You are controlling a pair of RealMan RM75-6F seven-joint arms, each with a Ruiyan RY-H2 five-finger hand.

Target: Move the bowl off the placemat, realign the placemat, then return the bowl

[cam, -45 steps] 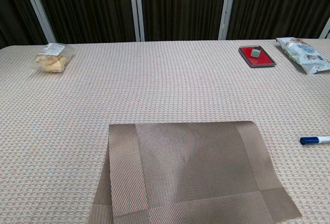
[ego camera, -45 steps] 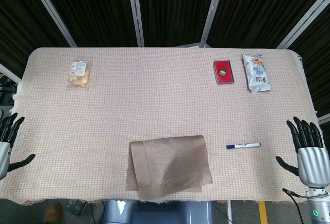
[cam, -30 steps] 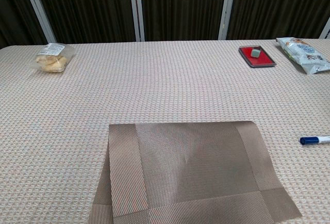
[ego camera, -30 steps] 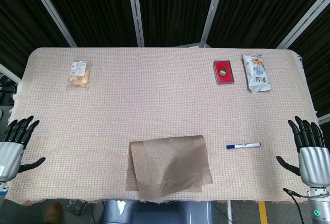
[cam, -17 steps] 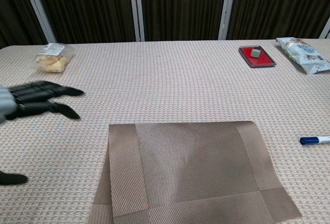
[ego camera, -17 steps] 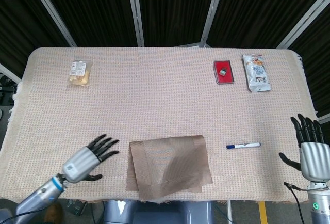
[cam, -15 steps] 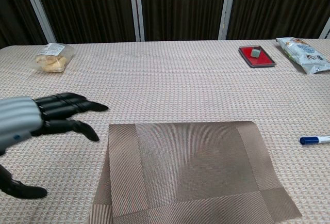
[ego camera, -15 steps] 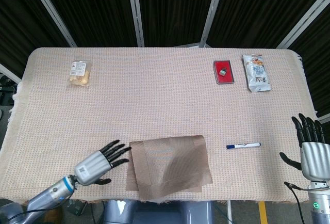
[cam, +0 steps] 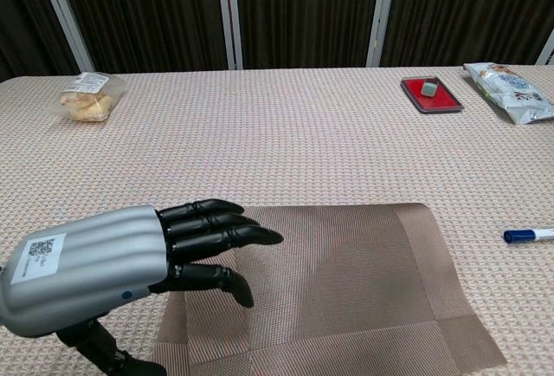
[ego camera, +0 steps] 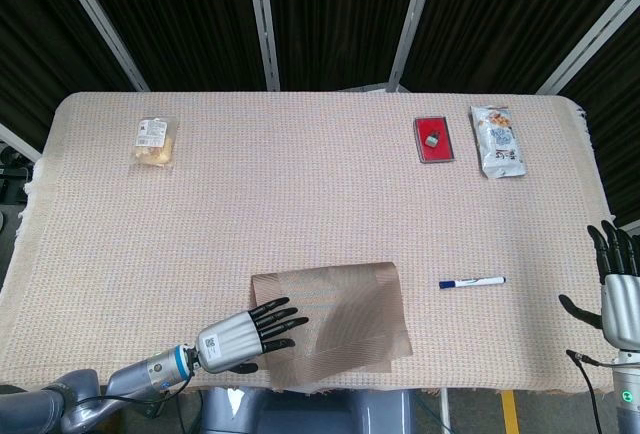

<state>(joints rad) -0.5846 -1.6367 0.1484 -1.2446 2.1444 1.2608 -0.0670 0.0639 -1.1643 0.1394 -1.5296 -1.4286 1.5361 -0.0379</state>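
A brown woven placemat [ego camera: 340, 314] [cam: 346, 289] lies slightly askew at the table's near edge, its front hanging a little over. No bowl shows in either view. My left hand [ego camera: 245, 339] [cam: 130, 263] is over the mat's left border, fingers stretched out and apart, holding nothing; whether it touches the mat I cannot tell. My right hand [ego camera: 620, 299] hovers at the table's right edge, fingers spread upward, empty, and is absent from the chest view.
A blue-capped marker [ego camera: 471, 281] [cam: 528, 235] lies right of the mat. At the back right are a red tray [ego camera: 433, 139] [cam: 431, 94] with a small block and a snack bag [ego camera: 496, 140] [cam: 511, 80]. A bagged pastry [ego camera: 154, 140] [cam: 85, 96] is back left.
My left hand swept in from the table's left edge to the mat's left border. My right hand drifted slightly right and forward. The mat has not moved.
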